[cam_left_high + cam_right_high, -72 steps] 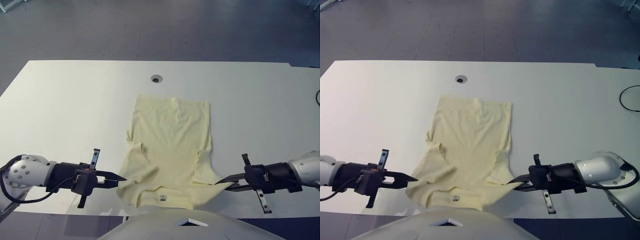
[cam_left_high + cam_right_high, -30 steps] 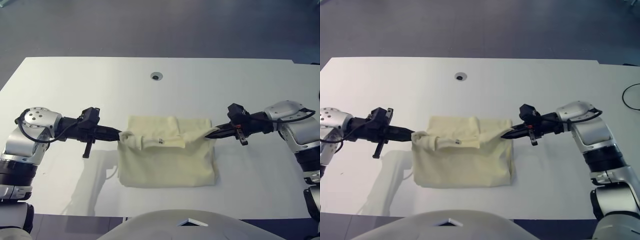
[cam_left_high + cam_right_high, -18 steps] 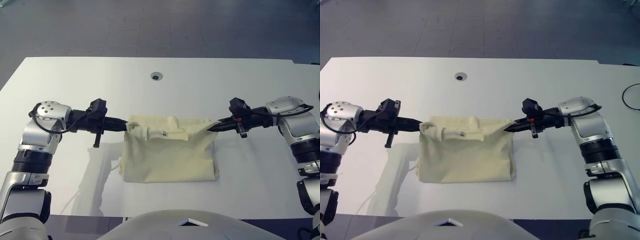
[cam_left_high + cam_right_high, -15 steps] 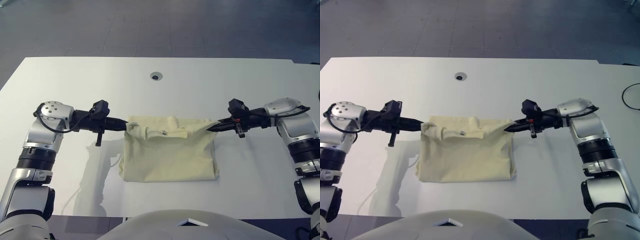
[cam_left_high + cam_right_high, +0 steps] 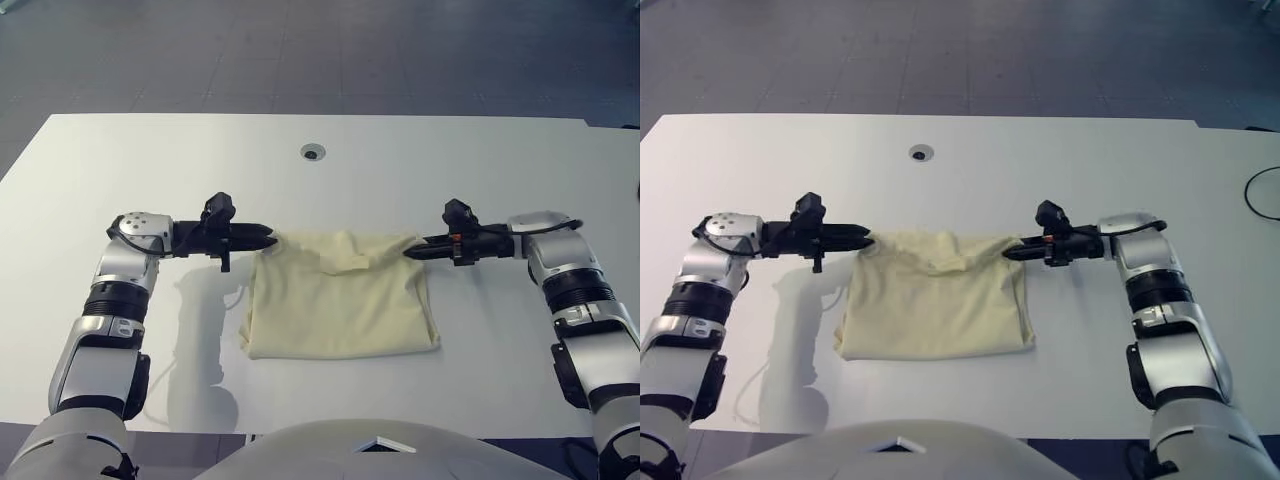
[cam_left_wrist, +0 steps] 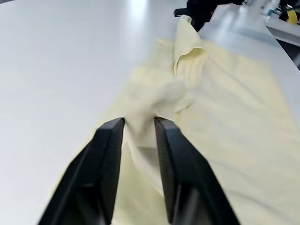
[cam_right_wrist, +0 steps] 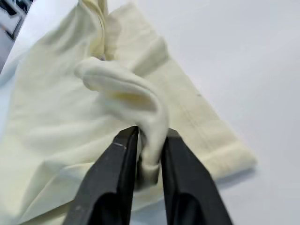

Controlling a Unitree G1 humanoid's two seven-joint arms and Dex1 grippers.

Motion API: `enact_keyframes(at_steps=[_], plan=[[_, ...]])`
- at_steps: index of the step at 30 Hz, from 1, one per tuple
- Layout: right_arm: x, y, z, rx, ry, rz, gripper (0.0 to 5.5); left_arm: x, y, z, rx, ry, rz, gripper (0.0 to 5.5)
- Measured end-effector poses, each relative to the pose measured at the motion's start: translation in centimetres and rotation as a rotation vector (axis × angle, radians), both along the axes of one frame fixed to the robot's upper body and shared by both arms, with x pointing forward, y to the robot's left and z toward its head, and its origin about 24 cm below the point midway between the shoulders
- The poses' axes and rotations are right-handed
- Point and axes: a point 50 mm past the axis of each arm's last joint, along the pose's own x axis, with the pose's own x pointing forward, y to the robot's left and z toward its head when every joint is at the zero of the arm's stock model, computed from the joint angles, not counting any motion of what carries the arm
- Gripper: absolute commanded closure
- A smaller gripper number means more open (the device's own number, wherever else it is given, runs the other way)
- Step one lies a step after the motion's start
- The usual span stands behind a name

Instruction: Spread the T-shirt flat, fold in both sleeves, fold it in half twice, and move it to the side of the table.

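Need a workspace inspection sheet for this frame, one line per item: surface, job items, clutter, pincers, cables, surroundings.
surface: white table, with a round port toward its far edge.
job's things: pale yellow T-shirt, doubled over mid-table, far corners raised, near edge resting on the table.
clutter: nothing seen.
grippers: left pincer is shut on the shirt's far left corner; right pincer is shut on the far right corner.
cables: black cable loop at the table's right edge, apart from the shirt.
surroundings: dark tiled floor beyond the table.
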Motion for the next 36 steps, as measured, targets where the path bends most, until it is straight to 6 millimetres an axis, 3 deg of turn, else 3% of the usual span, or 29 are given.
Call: enact_keyframes(at_steps=[8, 11, 14, 17, 19, 21, 24, 27, 30, 34, 36], plan=[[1.3, -1.0, 0.2, 0.046, 0.0, -0.241, 2.88, 0.4, 1.2, -0.7, 0.087, -0.04, 0.114, 2.37], [1.7, -0.7, 1.6, 0.082, -0.07, -0.262, 2.38, 0.9, 1.5, 0.0, 0.079, -0.115, 0.19, 1.85], [1.4, 1.0, 3.9, 0.135, -0.158, -0.194, 2.81, 1.2, 0.9, 1.9, 0.021, -0.217, 0.236, 1.38], [-0.3, 3.2, 4.2, 0.154, -0.176, -0.111, 3.32, 0.3, -0.3, 3.1, -0.025, -0.272, 0.246, 1.8], [-1.8, 5.4, 3.4, 0.157, -0.149, -0.039, 3.6, -0.9, -1.5, 3.3, -0.038, -0.297, 0.229, 2.09], [-2.9, 6.2, 2.1, 0.128, -0.112, -0.004, 3.97, -1.9, -2.5, 3.0, -0.037, -0.299, 0.195, 2.46], [-4.1, 5.3, 0.5, 0.038, -0.077, 0.006, 4.47, -3.5, -3.7, 2.1, 0.0, -0.273, 0.108, 2.99], [-5.2, 2.9, -0.1, -0.05, -0.053, -0.007, 4.93, -4.5, -3.6, 0.7, 0.085, -0.252, 0.075, 3.47], [-5.5, 1.7, -0.8, -0.13, -0.064, 0.005, 5.48, -4.8, -3.3, -1.1, 0.152, -0.238, 0.094, 4.05], [-5.4, 1.5, -1.5, -0.154, -0.112, 0.031, 5.5, -4.6, -2.6, -3.4, 0.201, -0.197, 0.148, 4.69], [-5.3, 1.5, -1.5, -0.159, -0.127, 0.036, 5.5, -4.3, -2.6, -3.4, 0.19, -0.209, 0.151, 5.01]])
